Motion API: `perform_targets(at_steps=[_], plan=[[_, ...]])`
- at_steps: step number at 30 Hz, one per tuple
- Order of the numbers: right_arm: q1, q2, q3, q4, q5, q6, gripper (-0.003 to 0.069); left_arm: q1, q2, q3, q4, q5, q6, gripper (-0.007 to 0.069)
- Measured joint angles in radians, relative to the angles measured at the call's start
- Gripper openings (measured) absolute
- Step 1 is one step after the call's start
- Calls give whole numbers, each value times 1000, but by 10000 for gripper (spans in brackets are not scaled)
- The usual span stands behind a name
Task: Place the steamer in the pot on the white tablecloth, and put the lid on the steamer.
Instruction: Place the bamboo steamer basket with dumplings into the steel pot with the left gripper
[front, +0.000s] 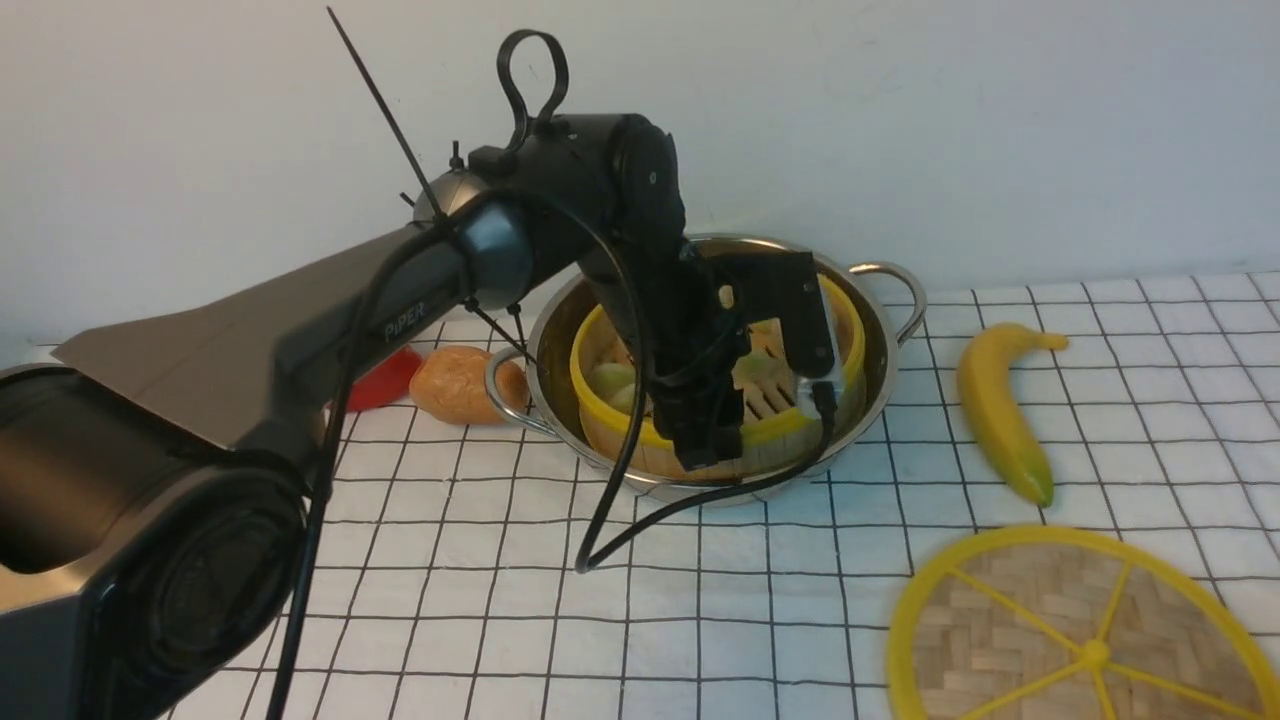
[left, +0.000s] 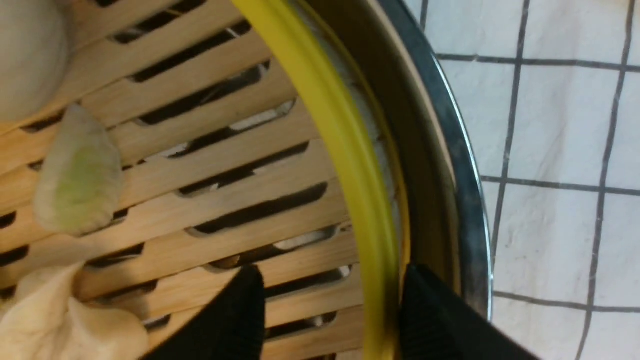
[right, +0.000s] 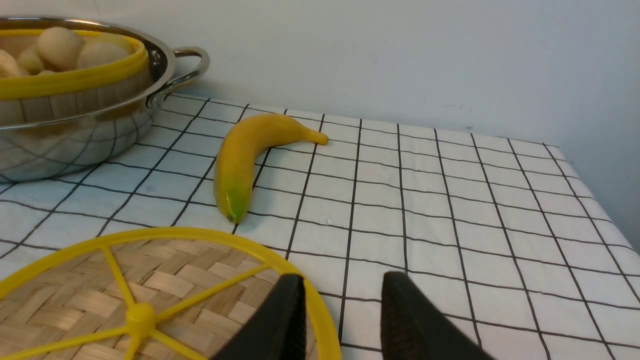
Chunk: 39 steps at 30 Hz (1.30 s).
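Inside the pot (front: 878, 345), at the far side of the bench, the steamer (front: 612, 440) sits with its buns (right: 60, 46) and dumplings (left: 77, 175), and the pot stands on the white tablecloth (front: 760, 600), so the placing part looks done. The left jaws stand parted across the steamer's yellow rim: 1 finger (left: 235, 320) is inside the basket above the slats, the other is in the narrow space between the rim and the pot wall. A gap shows on the inner side, so they are released and grasp nothing.

The step in hand, as I judge it, is to take the left arm (front: 300, 330) away. It is best to rise straight up, because a sideways pull can catch the rim with the outer finger and tip the steamer or push the pot.

The lid (front: 1060, 620) lies flat on the cloth at the near right, well apart from the pot, with a banana (front: 995, 410) beyond the lid. The right jaws are parted too, 1 finger over the weave and the other over the cloth, the lid's rim between them; whether they touch it I cannot tell. When they close, the grasp should be on that rim, and the lid should travel level and come down centred on the steamer.
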Motion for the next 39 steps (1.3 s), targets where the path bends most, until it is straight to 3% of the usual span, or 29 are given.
perform_targets(at_steps=[9, 13, 14, 17, 21, 24, 33, 39], plan=[[0, 0, 0, 0, 0, 0, 240, -5, -7, -53, 186, 88, -135, 390], [0, 0, 0, 0, 0, 0, 240, -6, -7, -148, 297, 173, -289, 390], [0, 0, 0, 0, 0, 0, 240, -6, -7, -220, 352, 199, -386, 391], [0, 0, 0, 0, 0, 0, 240, -6, -11, -347, 425, 155, -507, 391], [0, 0, 0, 0, 0, 0, 240, -1, -20, -414, 358, 132, -525, 384], [0, 0, 0, 0, 0, 0, 240, -1, -10, -417, 303, 132, -525, 340], [0, 0, 0, 0, 0, 0, 240, 3, 30, -418, 254, 138, -562, 69], [0, 0, 0, 0, 0, 0, 240, 50, 14, -411, 252, 138, -594, 8]])
